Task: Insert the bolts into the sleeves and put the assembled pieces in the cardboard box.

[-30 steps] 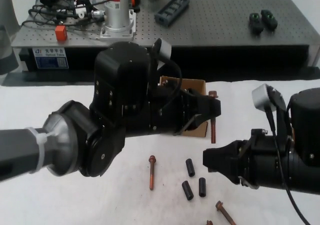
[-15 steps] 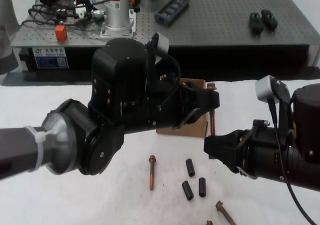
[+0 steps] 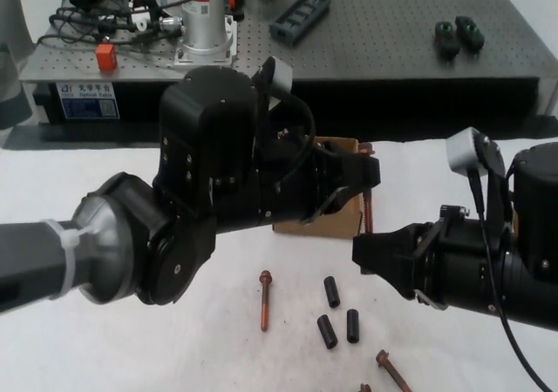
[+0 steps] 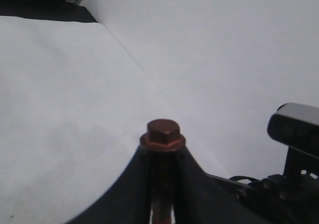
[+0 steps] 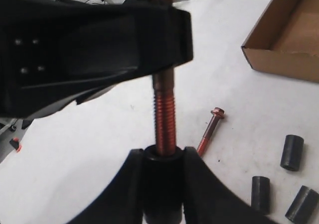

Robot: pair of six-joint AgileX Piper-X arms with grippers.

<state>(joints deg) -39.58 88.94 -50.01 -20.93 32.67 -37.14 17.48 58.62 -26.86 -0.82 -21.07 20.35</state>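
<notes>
My left gripper (image 3: 366,181) is shut on a copper bolt (image 3: 368,202), held upright in front of the cardboard box (image 3: 342,224). In the left wrist view the bolt's hex head (image 4: 162,134) sits just above the left gripper (image 4: 162,160). My right gripper (image 3: 361,254) is directly under it, shut on a black sleeve (image 5: 162,181). The bolt's threaded shank (image 5: 164,122) enters the top of that sleeve, with the left gripper's fingers (image 5: 99,45) above it.
Loose on the white cloth lie a bolt (image 3: 264,300), three sleeves (image 3: 332,291) (image 3: 326,331) (image 3: 352,325) and another bolt (image 3: 392,371) near the front edge. The open box (image 5: 286,40) stands behind them. A perforated bench (image 3: 392,26) with gear is at the back.
The right gripper with the sleeve has moved up and inward under the bolt. The left gripper has shifted the bolt slightly, and its lower end now meets the sleeve.
</notes>
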